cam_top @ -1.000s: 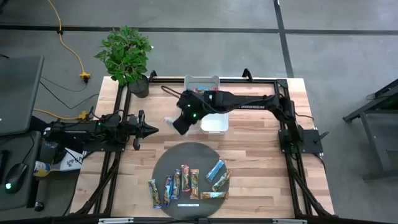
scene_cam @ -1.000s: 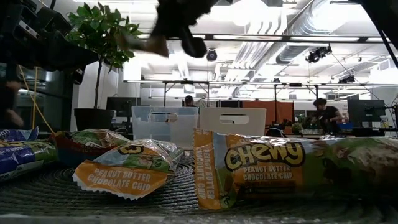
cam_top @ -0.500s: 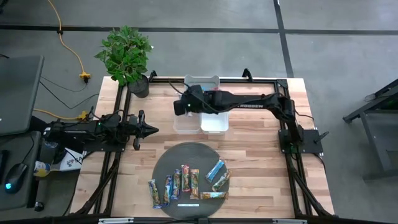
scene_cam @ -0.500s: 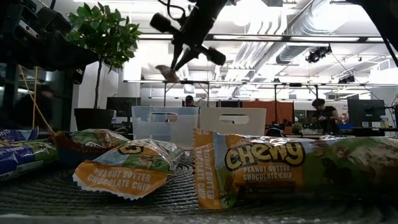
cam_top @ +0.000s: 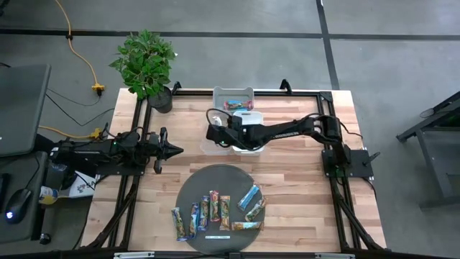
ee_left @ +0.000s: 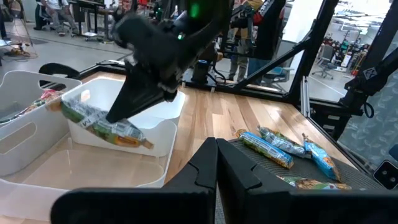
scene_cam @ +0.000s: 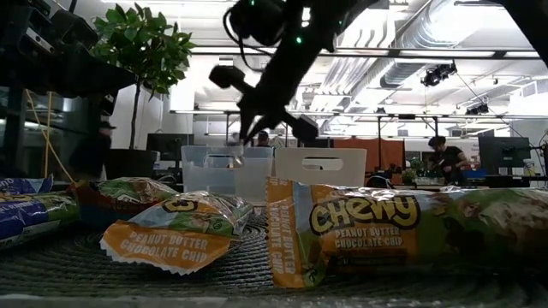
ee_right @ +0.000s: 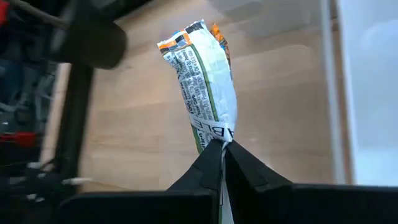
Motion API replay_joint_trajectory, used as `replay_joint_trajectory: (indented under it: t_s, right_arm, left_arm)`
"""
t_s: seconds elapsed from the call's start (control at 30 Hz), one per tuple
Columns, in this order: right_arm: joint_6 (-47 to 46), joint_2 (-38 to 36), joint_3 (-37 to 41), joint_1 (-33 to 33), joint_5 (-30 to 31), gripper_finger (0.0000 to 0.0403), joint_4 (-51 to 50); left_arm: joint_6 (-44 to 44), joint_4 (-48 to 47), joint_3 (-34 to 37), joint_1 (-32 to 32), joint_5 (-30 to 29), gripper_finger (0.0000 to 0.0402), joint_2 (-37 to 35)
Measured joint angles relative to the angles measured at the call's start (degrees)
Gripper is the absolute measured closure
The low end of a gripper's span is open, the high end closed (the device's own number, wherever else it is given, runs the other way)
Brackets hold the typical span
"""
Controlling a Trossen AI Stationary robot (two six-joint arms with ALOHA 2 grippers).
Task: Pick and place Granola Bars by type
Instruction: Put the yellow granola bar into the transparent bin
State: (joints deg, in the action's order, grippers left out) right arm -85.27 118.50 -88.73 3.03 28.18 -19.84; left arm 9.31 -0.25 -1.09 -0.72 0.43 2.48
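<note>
Over the clear bin [cam_top: 214,142] hangs a green bar [ee_left: 99,122], pinched near its middle by the right gripper [ee_left: 121,112], jaws pressed on its wrapper. Other bars [cam_top: 219,211] lie on the round mat [cam_top: 215,180] near the worktop's [cam_top: 287,180] front. Left gripper [cam_top: 175,150], jaws pressed together, waits beside the mat.

From the low view I read "CHEWY" in big yellow letters with "PEANUT BUTTER CHOCOLATE CHIP" under it on the orange-wrapped bar [scene_cam: 342,231] lying nearest the camera on the round mat [scene_cam: 257,278]. Just beside it, toward the potted plant [scene_cam: 141,51], a second orange-ended bar [scene_cam: 171,231] carries the same "PEANUT BUTTER CHOCOLATE CHIP". The bar [ee_right: 208,93] pinched in my right gripper [ee_right: 222,149] shows fine print I cannot make out.
</note>
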Motion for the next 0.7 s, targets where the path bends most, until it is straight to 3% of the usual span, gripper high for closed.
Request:
replay_joint_trajectory:
  t_s: [0.7]
  right_arm:
    - [4.73, -0.07, 0.11, 1.11, -1.73, 0.0402, 0.49]
  left_arm:
    - [0.00, 0.00, 0.00, 0.01, 0.00, 0.0401, 0.01]
